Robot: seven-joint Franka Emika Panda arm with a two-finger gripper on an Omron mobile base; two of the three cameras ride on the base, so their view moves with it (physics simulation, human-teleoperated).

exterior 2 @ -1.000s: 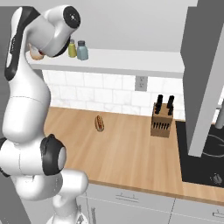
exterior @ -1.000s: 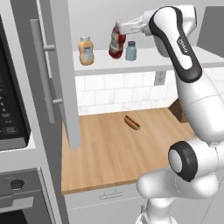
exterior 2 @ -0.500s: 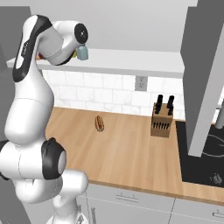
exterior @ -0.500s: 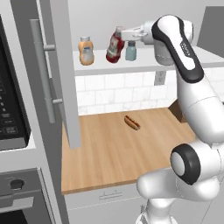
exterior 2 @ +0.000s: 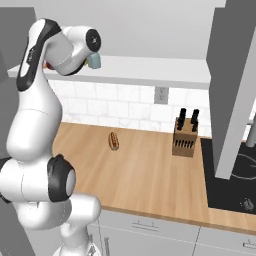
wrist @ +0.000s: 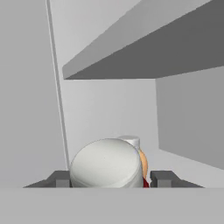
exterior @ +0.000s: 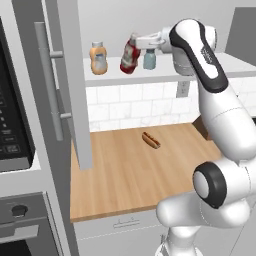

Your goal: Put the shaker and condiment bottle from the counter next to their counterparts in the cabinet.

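On the white cabinet shelf [exterior: 165,75], the two-finger gripper [exterior: 141,42] is clamped on the tilted red condiment bottle with a white label [exterior: 130,56], which sits between the plump orange bottle with a pale cap [exterior: 98,58] nearer the grey cabinet door [exterior: 67,80] and the small pale blue-grey shaker [exterior: 149,59]. Hand view: the held bottle's rounded pale end [wrist: 106,164] sits between the dark finger tips [wrist: 162,177], orange bottle just behind it. Below, a hot dog [exterior: 151,140] lies mid-way on the light wooden counter [exterior: 125,175], and a wooden knife block [exterior 2: 185,137] stands at its back edge against the tiles.

White arm raised high, elbow bent, wrist turned left, end effector [exterior: 134,46] apparently clamped on something, tilted
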